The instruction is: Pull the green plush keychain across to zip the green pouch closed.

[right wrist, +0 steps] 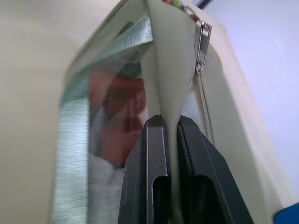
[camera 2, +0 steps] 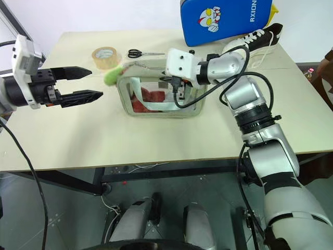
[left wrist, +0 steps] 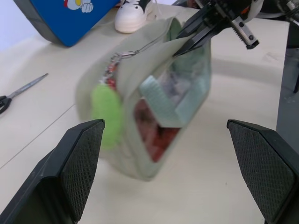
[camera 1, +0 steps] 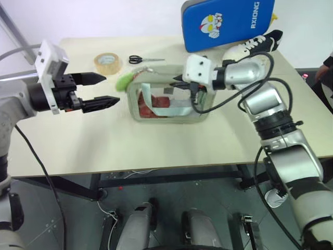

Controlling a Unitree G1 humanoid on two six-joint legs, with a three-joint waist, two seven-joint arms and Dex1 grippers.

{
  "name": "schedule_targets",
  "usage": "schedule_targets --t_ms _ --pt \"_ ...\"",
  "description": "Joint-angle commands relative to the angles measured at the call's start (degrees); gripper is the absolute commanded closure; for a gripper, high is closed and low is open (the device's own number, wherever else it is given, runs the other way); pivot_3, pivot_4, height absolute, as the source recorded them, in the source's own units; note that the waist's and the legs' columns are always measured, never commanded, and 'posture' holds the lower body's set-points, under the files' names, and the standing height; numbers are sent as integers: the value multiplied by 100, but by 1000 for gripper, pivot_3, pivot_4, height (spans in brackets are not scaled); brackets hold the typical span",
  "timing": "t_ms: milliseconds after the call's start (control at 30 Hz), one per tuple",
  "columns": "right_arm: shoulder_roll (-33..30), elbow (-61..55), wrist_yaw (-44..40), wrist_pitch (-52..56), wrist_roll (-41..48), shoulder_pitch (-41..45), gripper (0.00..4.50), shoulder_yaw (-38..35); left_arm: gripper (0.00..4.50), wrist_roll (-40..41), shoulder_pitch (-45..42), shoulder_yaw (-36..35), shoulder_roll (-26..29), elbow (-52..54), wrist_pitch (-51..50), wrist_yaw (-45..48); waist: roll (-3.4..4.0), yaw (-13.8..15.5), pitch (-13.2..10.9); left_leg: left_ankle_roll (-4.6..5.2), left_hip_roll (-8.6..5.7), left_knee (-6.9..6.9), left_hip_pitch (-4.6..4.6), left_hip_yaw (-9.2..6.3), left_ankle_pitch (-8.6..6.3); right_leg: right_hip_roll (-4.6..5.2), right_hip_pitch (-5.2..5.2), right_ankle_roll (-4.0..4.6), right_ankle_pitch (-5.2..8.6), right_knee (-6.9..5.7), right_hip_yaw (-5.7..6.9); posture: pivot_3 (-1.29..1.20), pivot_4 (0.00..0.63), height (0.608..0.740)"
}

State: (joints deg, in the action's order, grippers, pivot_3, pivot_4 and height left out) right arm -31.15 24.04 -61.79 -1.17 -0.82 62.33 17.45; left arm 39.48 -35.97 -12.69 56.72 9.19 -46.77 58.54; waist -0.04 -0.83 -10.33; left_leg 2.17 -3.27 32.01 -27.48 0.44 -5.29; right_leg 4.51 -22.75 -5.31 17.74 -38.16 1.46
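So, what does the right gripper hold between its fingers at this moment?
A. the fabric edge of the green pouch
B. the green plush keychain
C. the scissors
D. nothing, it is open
A: in the right wrist view the right gripper is shut on a fold of the green pouch fabric beside the zipper, while the green plush keychain hangs free at the pouch's other end.

We see a pale beige table (camera 1: 156,151) on a dark metal frame (camera 1: 171,178), set against a plain white wall (camera 2: 130,15). Below lies grey tiled floor (camera 1: 78,219) (cables trail across it), under even, soft light.
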Motion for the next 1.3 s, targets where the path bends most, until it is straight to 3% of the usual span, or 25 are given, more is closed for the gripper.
schedule_targets --t_ms 33,167,300,400,667,900,1000,1133,1300 --pt "-40 -68 -159 -252 99 -124 4458 -171 0 36 -48 -103 -29 110 149 3 0 -5 0 0 0 0 3 0 0 1 2 0 0 0 0 0 150 740" --pt "4 -504 -246 332 110 -318 4458 -108 0 -1 -92 -25 -87 77 188 12 0 -5 0 -1 1 0 4 0 0 1 1 0 0 -2 -1 0 150 740" --pt "-5 -1045 -307 1056 251 -363 3007 -206 0 -13 -173 21 -93 14 202 34 -1 -3 1 -1 2 0 4 0 0 1 1 2 1 -3 -1 0 150 740" --pt "-176 -1614 -326 1667 453 -325 1510 -466 0 -101 -157 19 -71 -123 271 39 1 -2 0 0 2 -2 4 0 0 1 -3 3 2 -3 -2 0 150 740" --pt "-1444 -2539 -583 2736 864 -794 1510 -1144 0 -274 170 -35 -196 -311 450 -74 -6 31 4 2 0 -5 -3 0 -3 13 1 22 12 15 -2 0 150 740" --pt "-1446 -2052 -319 2296 648 -1207 1510 -1050 0 -459 -15 245 -394 -486 597 -49 -1 -22 2 3 1 -8 -3 2 -3 14 -5 26 11 14 -9 0 150 740" --pt "-1376 -2023 -312 2266 708 -1209 2386 -1024 0 -464 -120 327 -452 -534 579 -29 -1 -14 2 3 1 -9 -8 2 -3 13 -11 22 9 12 -9 0 150 740" --pt "-1365 -2093 -340 2137 717 -1287 4456 -1005 0 -690 -169 544 -691 -672 728 -152 -1 4 2 3 1 -1 -6 2 -3 13 -2 22 9 11 -8 0 150 740" --pt "-1375 -2247 -373 2104 754 -1355 4456 -1014 0 -859 0 652 -865 -667 847 -201 -3 4 1 4 1 5 -5 2 -3 14 1 24 10 12 -9 0 150 740"
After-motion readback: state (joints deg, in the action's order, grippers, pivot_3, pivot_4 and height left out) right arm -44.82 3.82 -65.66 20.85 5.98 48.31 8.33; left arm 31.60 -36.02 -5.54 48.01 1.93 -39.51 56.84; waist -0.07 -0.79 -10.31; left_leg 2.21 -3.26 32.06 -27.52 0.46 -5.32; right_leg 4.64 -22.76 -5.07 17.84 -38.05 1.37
